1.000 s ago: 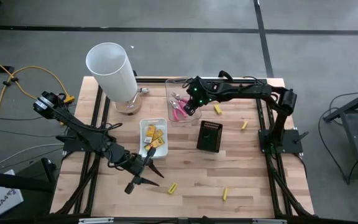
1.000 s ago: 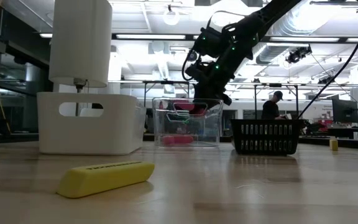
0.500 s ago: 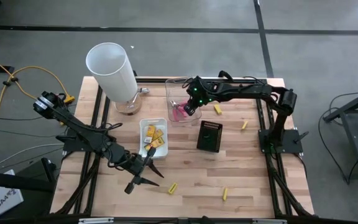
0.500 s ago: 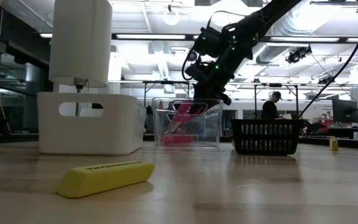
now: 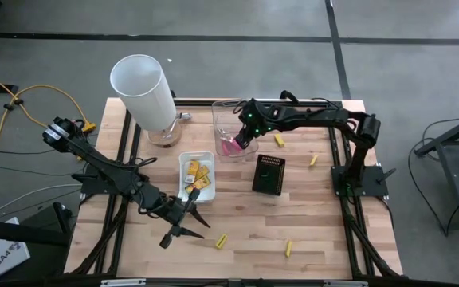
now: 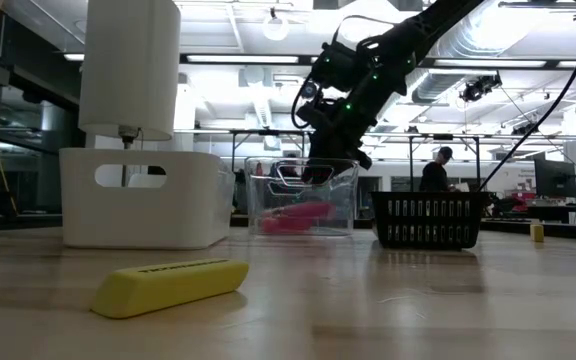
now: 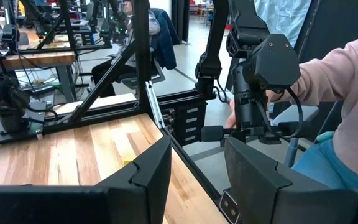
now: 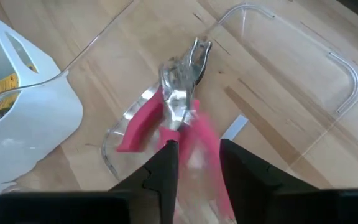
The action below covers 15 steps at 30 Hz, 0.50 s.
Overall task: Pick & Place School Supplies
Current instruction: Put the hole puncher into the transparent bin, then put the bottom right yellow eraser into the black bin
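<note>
A wooden table [image 5: 245,219] holds three small bins in a loose row: a white tray [image 5: 197,177] with flat yellow packs [image 5: 197,178] inside, a clear tray [image 5: 231,127], and a black basket [image 5: 268,174]. The right gripper [image 5: 243,141] hangs over the clear tray, its two dark fingers [image 8: 165,168] parted with nothing between them. Directly beneath, pink-handled pliers [image 8: 178,118] lie on the floor of the clear tray, metal nose pointing away from the gripper; one handle looks blurred, so the tool may not be quite at rest. From table height the pliers show as a pink shape low inside the clear walls. The step in hand appears to be a release into this tray. To finish it well, the arm should rise straight up, keeping its fingers clear of the thin tray walls so nothing tips. Yellow sticks lie loose on the table: one [image 5: 279,139] just beside the clear tray, others [image 5: 221,240] nearer the front edge. The left gripper [image 5: 183,224] waits near the front of the table, its fingers apart and empty.
</note>
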### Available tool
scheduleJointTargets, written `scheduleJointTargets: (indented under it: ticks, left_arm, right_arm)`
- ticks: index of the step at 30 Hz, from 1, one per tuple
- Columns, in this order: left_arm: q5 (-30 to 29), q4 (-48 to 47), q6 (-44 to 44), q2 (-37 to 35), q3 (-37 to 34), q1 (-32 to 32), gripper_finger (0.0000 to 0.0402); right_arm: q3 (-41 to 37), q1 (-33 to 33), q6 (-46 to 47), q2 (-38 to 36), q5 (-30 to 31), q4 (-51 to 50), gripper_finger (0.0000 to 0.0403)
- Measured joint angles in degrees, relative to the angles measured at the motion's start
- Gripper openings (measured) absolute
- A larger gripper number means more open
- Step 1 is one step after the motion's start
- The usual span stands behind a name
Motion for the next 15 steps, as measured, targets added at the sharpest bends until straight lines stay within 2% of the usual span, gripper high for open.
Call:
scheduleJointTargets:
  ticks: [8, 15]
  left_arm:
    - [0.0, 0.02, -0.28, 0.0, 0.0, 0.01, 0.0146]
    - [0.0, 0.02, -0.28, 0.0, 0.0, 0.01, 0.0146]
  right_arm:
    - [0.01, 0.02, 0.33, 0.0, -0.17, 0.0, 0.0149]
    - [0.06, -0.45, 0.33, -1.43, -3.47, 2.85, 0.0155]
